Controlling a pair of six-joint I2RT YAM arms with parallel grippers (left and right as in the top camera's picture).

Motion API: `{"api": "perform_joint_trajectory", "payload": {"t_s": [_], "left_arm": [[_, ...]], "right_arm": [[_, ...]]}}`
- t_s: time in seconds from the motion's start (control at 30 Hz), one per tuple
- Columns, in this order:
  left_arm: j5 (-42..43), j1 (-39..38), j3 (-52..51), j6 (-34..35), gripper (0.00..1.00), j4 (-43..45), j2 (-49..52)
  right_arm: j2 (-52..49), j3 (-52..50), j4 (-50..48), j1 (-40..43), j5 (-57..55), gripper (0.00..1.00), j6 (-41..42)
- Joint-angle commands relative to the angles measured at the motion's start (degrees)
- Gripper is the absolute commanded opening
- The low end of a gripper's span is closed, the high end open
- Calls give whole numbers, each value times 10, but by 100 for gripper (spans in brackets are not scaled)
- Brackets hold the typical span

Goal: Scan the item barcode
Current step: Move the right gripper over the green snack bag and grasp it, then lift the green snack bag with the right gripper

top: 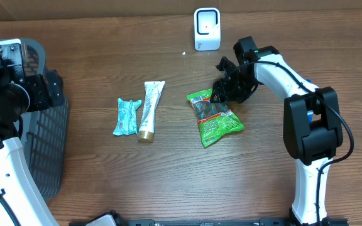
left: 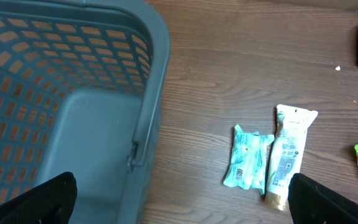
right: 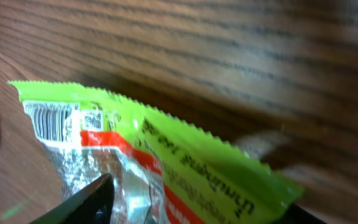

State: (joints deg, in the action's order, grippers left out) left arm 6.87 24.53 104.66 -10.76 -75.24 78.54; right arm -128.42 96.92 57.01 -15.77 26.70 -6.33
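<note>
A green snack bag (top: 215,118) lies flat on the wooden table right of centre. In the right wrist view its serrated top edge (right: 166,143) fills the frame, with a barcode (right: 51,118) printed on a white patch at its left corner. My right gripper (top: 222,93) is low at the bag's far end. Its fingers are spread wide on either side of that edge (right: 197,199), so it is open and not pinching the bag. The white scanner (top: 207,29) stands at the table's back edge. My left gripper (left: 180,186) is open and holds nothing, over the basket's rim.
A grey plastic basket (top: 49,144) stands at the left edge, its wall (left: 148,93) under my left wrist. A white toothpaste tube (top: 149,110) and a teal packet (top: 126,117) lie side by side left of centre.
</note>
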Motion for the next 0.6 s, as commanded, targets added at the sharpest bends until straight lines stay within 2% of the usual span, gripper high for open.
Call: {"api": "perform_joint_trajectory", "payload": {"t_s": [0.0,0.07,0.13,0.23,0.27,0.4,0.57], "left_arm": [[4,2,8,-10,100,0,1],[4,2,8,-10,100,0,1],[4,2,8,-10,100,0,1],[4,2,8,-10,100,0,2],[4,2,8,-10,100,0,2],[4,2,8,-10,100,0,2],[4,2,8,-10,100,0,2]], "right_arm": [[0,-14,-14,-18,-16,66,-18],[-5,-30,-23,-27,-36,62,-10],[-6,-47,-29,-33,-61,47,6],[-6,-61,-29,-32,-54,7,25],[-6,-61,-24,-29,-45,4,25],[5,-45,-2,-10,12,4,24],[50,-3,50,33,130,4,-39]]}}
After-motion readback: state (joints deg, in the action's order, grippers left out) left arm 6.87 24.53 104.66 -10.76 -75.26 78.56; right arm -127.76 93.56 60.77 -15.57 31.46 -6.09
